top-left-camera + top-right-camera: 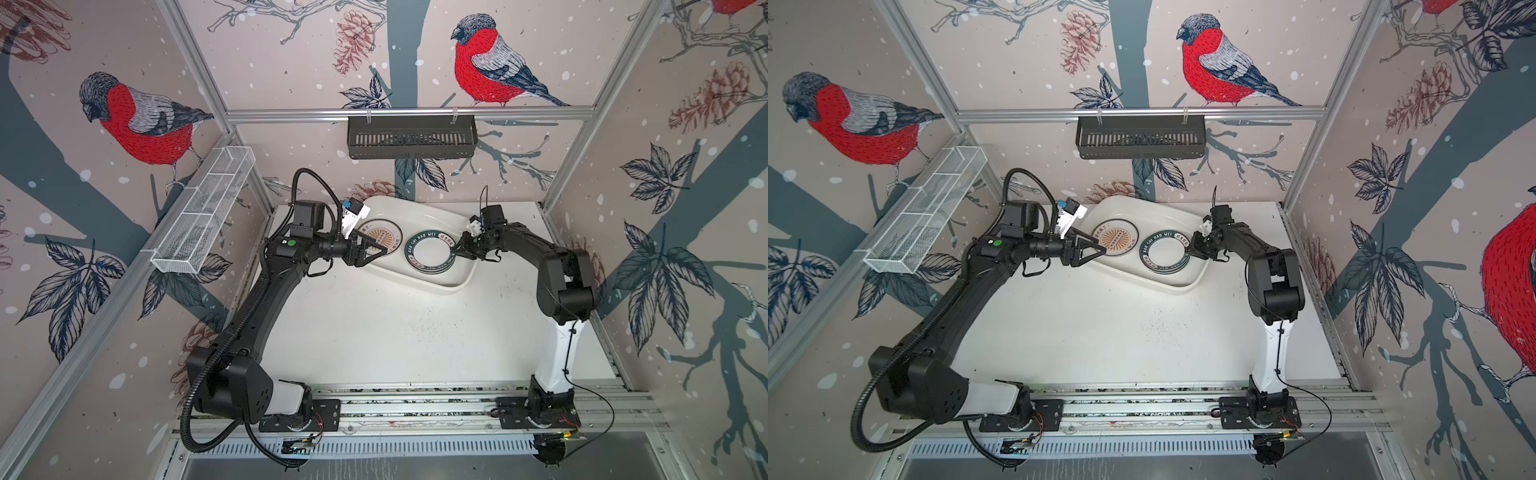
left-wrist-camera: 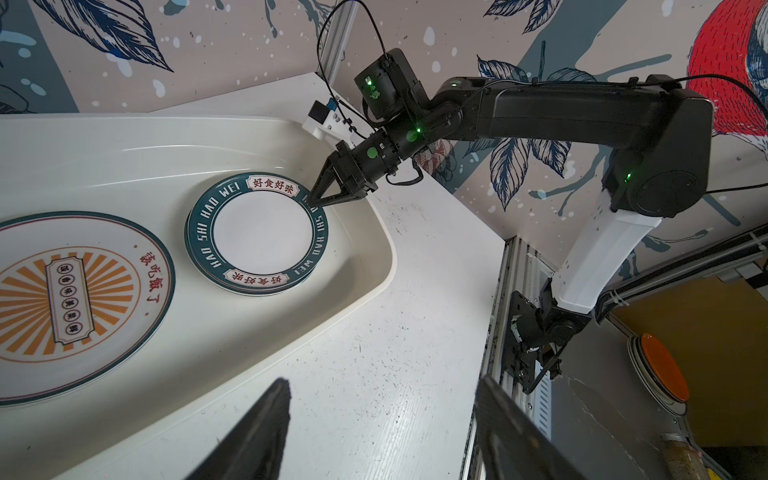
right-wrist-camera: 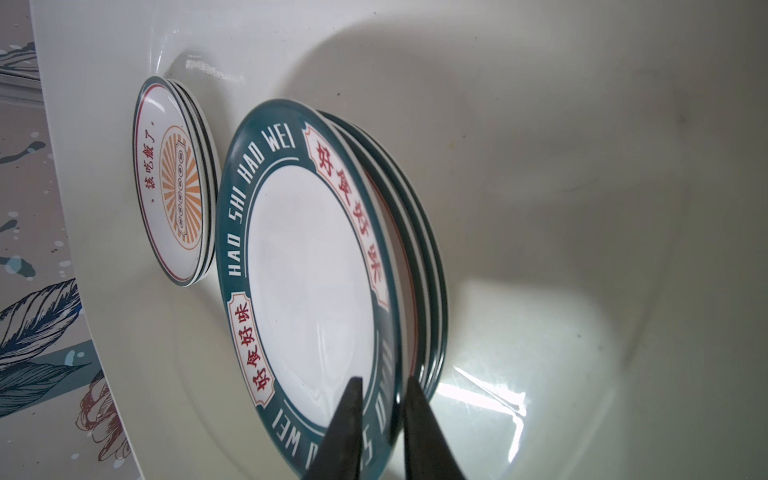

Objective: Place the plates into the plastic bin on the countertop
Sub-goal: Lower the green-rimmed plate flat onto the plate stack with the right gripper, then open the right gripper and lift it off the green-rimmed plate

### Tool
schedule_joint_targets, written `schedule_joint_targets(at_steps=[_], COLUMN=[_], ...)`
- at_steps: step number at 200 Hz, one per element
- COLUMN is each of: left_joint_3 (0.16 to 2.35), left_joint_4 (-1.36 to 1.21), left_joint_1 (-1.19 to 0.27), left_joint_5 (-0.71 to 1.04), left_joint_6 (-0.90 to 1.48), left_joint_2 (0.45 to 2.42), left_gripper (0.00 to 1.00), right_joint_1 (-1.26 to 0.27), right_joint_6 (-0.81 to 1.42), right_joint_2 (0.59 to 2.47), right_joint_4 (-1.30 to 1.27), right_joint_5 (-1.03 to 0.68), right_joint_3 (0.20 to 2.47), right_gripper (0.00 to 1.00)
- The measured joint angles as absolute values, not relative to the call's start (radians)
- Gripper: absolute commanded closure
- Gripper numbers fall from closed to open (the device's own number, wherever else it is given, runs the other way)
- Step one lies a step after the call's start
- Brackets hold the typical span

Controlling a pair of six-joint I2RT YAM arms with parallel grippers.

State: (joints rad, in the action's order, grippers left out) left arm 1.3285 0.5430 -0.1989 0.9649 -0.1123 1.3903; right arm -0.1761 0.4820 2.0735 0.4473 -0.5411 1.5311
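Now the right gripper [image 1: 454,252] opens around the rim of the top green plate [image 1: 430,253] at 3 o'clock in the bin [image 1: 419,210]; the left gripper [image 1: 384,250] hangs spread at 9 o'clock.

A large white rectangular plastic bin [image 1: 440,283] [image 1: 1177,283] lies askew at the back of the flat white speckled countertop [image 1: 374,332], between the two arms. In it two stacks of round white plates sit side by side, just apart: the sunburst-centred stack [image 1: 380,237] to the left, the green-rimmed lettered stack [image 1: 431,252] to the right. The left gripper [image 1: 384,250] hangs by the bin's left front wall. The right gripper [image 3: 382,386] straddles the lettered stack's top rim on its right. A black slatted basket [image 1: 411,141] hangs on the rear rail and a white wire-mesh basket [image 1: 203,208] on the left rail.
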Motion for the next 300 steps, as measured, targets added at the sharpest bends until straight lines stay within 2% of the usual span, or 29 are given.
schedule_joint_targets(at_steps=[158, 217, 256, 300], left_joint_3=[1.328, 1.356, 1.352, 1.224], left_joint_4=[0.543, 0.552, 0.553, 0.459], left_joint_1=[-0.199, -0.199, -0.199, -0.189], left_joint_5=[0.967, 0.935, 0.831, 0.598], left_joint_6=[-0.113, -0.131, -0.132, -0.129], left_joint_2=[1.396, 1.394, 1.380, 1.315], left_gripper=[0.29, 0.26, 0.25, 0.25], right_joint_1=[-0.190, -0.193, -0.214, -0.220], right_joint_6=[0.449, 0.447, 0.449, 0.446], right_joint_2=[2.096, 2.038, 1.950, 1.739], right_joint_4=[0.506, 0.490, 0.459, 0.299], right_joint_5=[-0.487, -0.484, -0.464, -0.423], right_joint_3=[1.581, 1.588, 1.556, 1.392], right_gripper=[0.77, 0.74, 0.71, 0.61])
